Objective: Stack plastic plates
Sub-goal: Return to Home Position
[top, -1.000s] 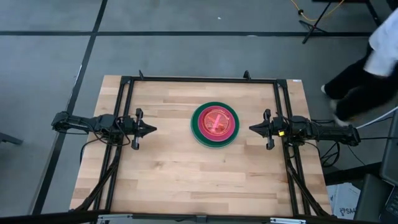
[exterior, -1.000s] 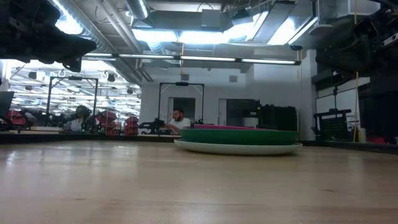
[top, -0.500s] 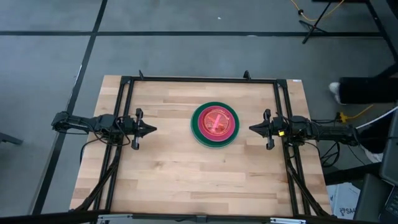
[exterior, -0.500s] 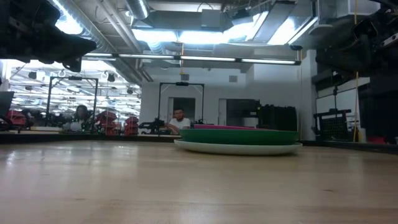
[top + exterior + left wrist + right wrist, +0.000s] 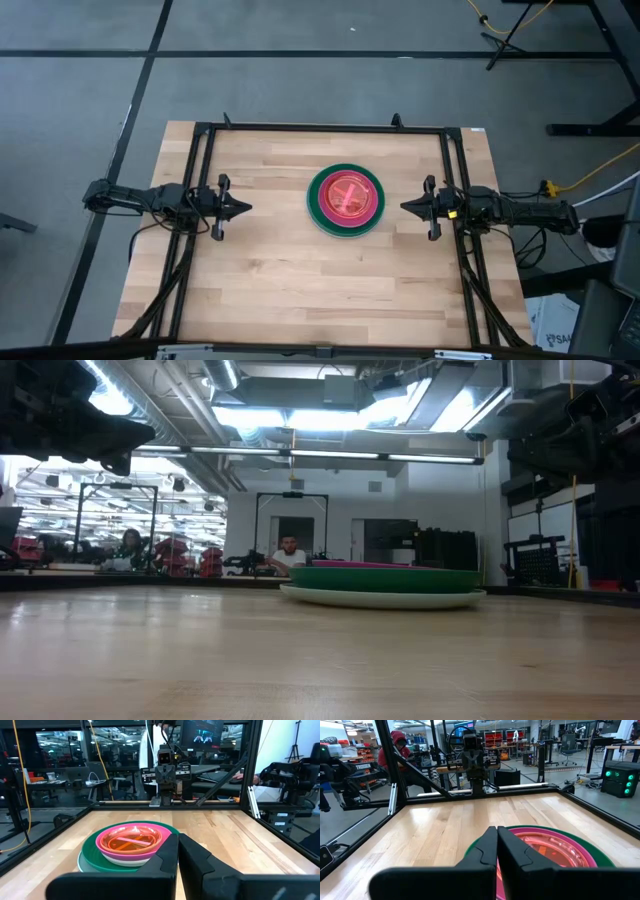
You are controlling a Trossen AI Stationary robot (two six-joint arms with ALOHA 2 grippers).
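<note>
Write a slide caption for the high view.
Plastic plates stacked in one pile, with the left gripper and right gripper shut and clear on either side.

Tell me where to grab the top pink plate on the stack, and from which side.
Pinch the pink plate by its raised rim, coming down from above on the side facing the right gripper, which sits nearer. It lies flat, nested on the wider plates, so likely only its rim stands free.

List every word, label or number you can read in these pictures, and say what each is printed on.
"TROSSEN": white letters on a dark arm part beside the table, right wrist view.
Print on the carton at the high view's lower right: too small to read.
</note>
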